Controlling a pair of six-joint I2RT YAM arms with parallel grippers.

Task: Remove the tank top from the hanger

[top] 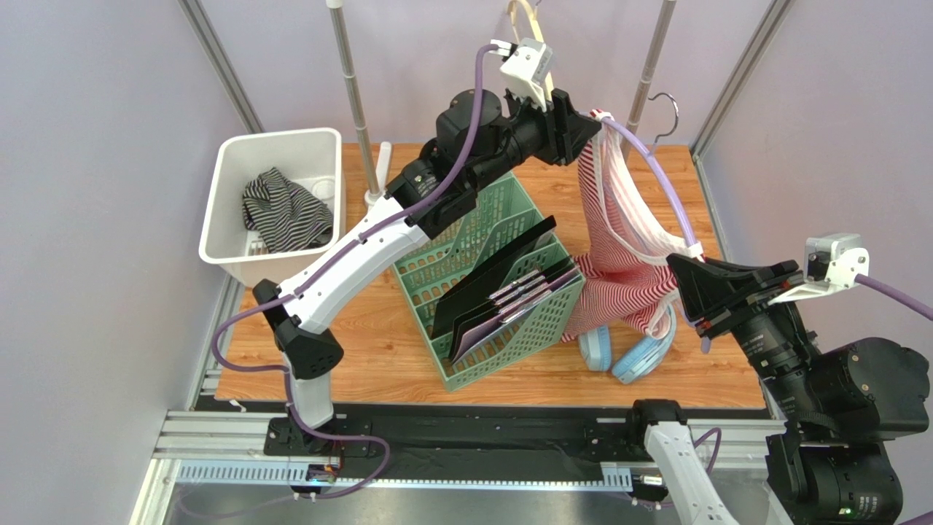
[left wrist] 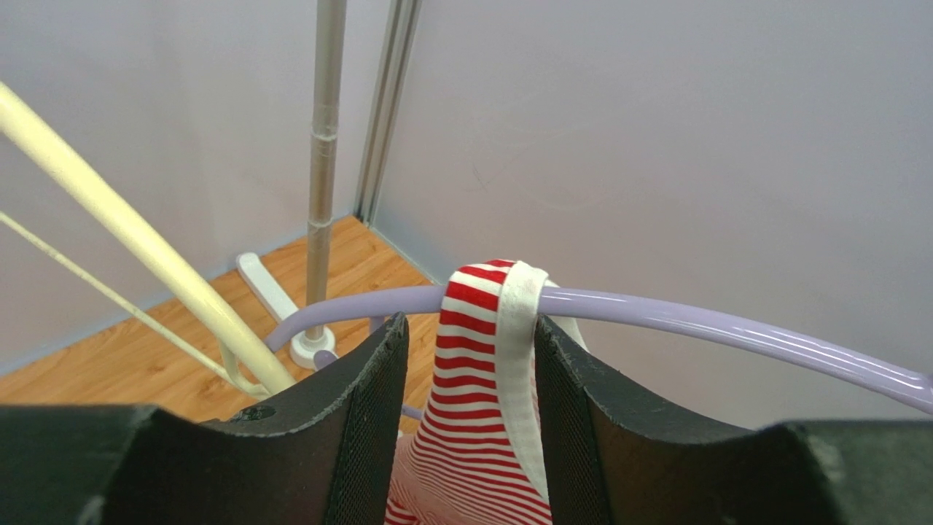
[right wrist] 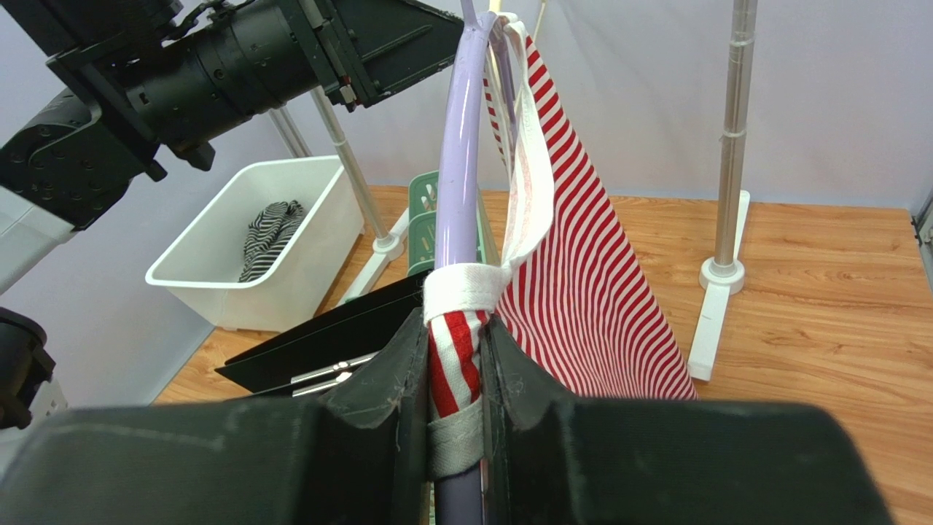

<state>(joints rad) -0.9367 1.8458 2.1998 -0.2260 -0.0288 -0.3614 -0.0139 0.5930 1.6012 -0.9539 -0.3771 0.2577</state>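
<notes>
- The tank top [top: 619, 268], striped red and white, is hung on a lilac hanger [left wrist: 745, 334] above the right half of the wooden counter [top: 372, 350]; its hem is draped down to the counter surface.
- One strap is looped over the far, upper end of the hanger, and the other strap is wrapped at the near, lower end.
- The left gripper [left wrist: 469, 324] is raised at the far end of the hanger, with its jaws set on either side of the strap just under the bar. The strap is closely flanked, but whether it is actually pinched cannot be told.
- The right gripper [right wrist: 455, 323] is held at the near right end of the hanger, its jaws clamped together on the bunched strap of the tank top, with the lilac bar caught between them as well.
- A green basket [top: 515, 345] holding black folders [top: 493, 273] is seen on the counter just left of the garment.
- A white bin [top: 219, 213] with a dark striped cloth [top: 283, 208] inside is placed at the far left.
- A pair of pale blue headphones [top: 641, 356] is partly covered by the hem at the near side.
</notes>
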